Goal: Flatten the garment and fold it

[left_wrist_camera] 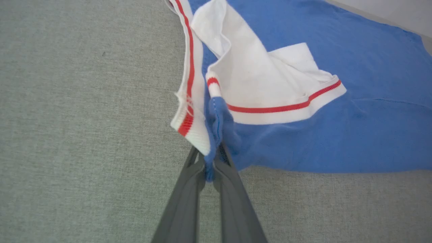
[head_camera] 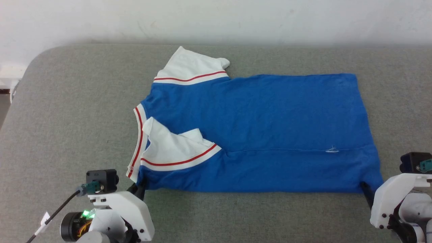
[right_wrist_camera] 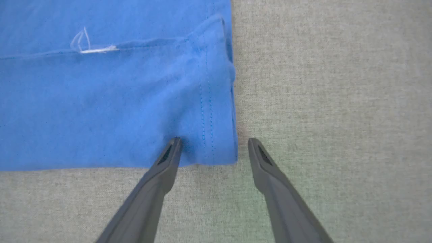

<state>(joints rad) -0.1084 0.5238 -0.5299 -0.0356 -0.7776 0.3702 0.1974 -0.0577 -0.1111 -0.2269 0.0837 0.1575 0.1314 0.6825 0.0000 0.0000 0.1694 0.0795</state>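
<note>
The royal-blue jersey T-shirt (head_camera: 256,135) lies sideways across the middle of the grey fabric-covered surface (head_camera: 67,118). Its red-and-white striped collar (head_camera: 139,135) points to the surface's left edge and its hem (head_camera: 366,128) to the right. The near side is folded over the body, so the near white sleeve (head_camera: 172,148) rests on the blue cloth. The far white sleeve (head_camera: 192,69) sticks out toward the back edge. A loose white thread (head_camera: 332,149) sits on the fold line.

The left gripper (left_wrist_camera: 211,158) reaches in low from the front edge, fingers pressed together on a pinch of blue cloth at the shirt's near-left corner, just beside the collar trim. The right gripper (right_wrist_camera: 214,140) is low at the near-right corner with its fingers spread apart. One tip touches the blue cloth inside the hem stitching, and the other is over bare surface just beyond the hem.
</note>
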